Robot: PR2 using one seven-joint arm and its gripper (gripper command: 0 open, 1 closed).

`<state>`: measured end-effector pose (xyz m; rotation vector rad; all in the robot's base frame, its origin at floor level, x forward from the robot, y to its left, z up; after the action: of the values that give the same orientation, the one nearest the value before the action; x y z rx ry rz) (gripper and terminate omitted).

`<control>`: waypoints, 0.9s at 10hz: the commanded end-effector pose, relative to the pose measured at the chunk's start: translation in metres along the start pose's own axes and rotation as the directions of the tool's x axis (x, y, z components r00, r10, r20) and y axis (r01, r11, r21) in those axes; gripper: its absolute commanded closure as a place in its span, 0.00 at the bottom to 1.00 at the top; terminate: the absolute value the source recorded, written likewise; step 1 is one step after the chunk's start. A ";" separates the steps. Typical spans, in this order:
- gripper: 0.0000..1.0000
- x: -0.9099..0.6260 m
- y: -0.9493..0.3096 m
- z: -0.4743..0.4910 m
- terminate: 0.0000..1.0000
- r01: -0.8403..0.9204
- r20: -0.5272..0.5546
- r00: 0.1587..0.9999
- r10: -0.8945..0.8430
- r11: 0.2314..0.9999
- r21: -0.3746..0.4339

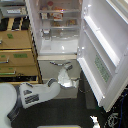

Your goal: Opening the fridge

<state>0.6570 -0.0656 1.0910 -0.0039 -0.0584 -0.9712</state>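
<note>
With the fridge (60,30) at the top centre and its upper door (102,50) swung wide to the exterior view's right, keep your gripper (65,78), whose grip I cannot tell, low by the drawer handle (61,64), clear of the wooden cabinet (17,55).

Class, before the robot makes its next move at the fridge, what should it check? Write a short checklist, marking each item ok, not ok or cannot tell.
1. Upper door of the fridge swung wide open: ok.
2. Shelves visible inside: ok.
3. Lower drawer shut: ok.
4. Gripper low, in front of the drawers: ok.
5. Fingers open or shut: cannot tell, too blurred.
6. Tan cabinet apart from the arm: ok.
</note>
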 end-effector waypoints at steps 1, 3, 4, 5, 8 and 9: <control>0.00 0.521 -0.838 0.202 0.00 0.633 0.125 0.763 -0.634 0.772 0.055; 0.00 0.556 -0.907 0.207 0.00 0.676 0.141 0.729 -0.670 0.737 0.007; 0.00 0.574 -0.953 0.212 0.00 0.720 0.154 0.689 -0.708 0.693 -0.034; 0.00 0.619 -0.990 0.209 0.00 0.731 0.118 0.681 -0.723 0.681 -0.050; 0.00 0.717 -0.959 0.215 0.00 0.632 0.135 0.768 -0.627 0.775 0.008; 0.00 0.724 -0.961 0.216 0.00 0.626 0.145 0.772 -0.619 0.780 -0.009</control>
<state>0.6083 -0.2267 1.2167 -0.1024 -0.2542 -1.2030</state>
